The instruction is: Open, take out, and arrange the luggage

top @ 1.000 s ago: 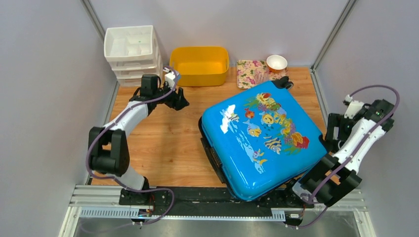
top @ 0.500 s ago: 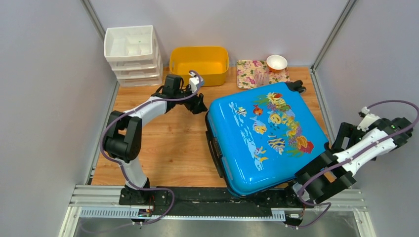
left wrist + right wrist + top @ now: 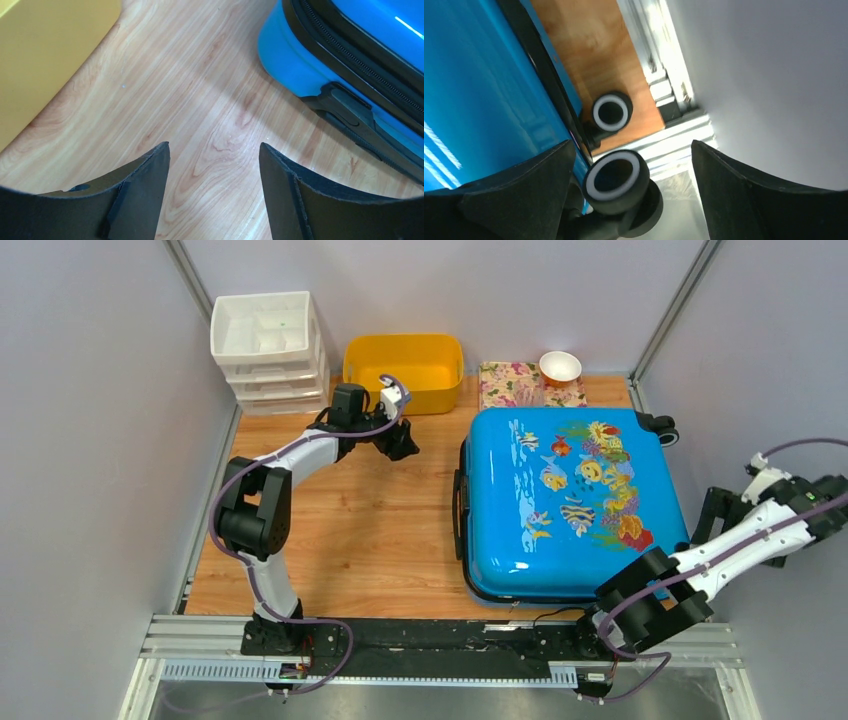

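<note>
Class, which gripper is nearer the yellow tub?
Left. The left gripper sits just in front of the yellow tub; the right gripper is beyond the luggage, at its right side.

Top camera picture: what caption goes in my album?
Closed fish suitcase lies flat between the left arm and right arm.

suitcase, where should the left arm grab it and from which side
Probably the black side handle on the left edge of the suitcase, coming in low from the left with the open left gripper. The glossy shell is rounded and wider than the jaws; the handle is a narrow raised part facing that arm.
</note>
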Available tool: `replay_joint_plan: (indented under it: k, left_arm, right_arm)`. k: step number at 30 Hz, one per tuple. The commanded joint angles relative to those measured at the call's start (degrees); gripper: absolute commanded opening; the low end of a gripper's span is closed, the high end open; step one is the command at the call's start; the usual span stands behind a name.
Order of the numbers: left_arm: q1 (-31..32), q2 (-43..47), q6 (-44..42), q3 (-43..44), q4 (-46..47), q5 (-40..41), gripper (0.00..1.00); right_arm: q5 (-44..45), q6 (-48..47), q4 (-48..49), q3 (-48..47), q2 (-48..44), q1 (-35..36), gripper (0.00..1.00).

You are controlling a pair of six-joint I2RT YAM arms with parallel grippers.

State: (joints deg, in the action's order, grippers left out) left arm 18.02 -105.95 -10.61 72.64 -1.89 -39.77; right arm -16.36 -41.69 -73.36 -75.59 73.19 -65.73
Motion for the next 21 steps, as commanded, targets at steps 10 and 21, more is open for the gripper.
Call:
replay_joint_plan:
  k: [10, 21]
  left_arm:
    - [0.5, -2.1, 4.2, 6.4, 4.6, -2.9, 0.73]
    - [-0.7, 11.0, 4.2, -8.4, 6.7, -5.5, 0.73]
  right_arm:
    - [0.2, 8.3, 11.7, -9.3, -2.2, 9.7, 0.78]
    - [-4.0, 12.6, 23.4, -12.1, 16.4, 23.4, 0.61]
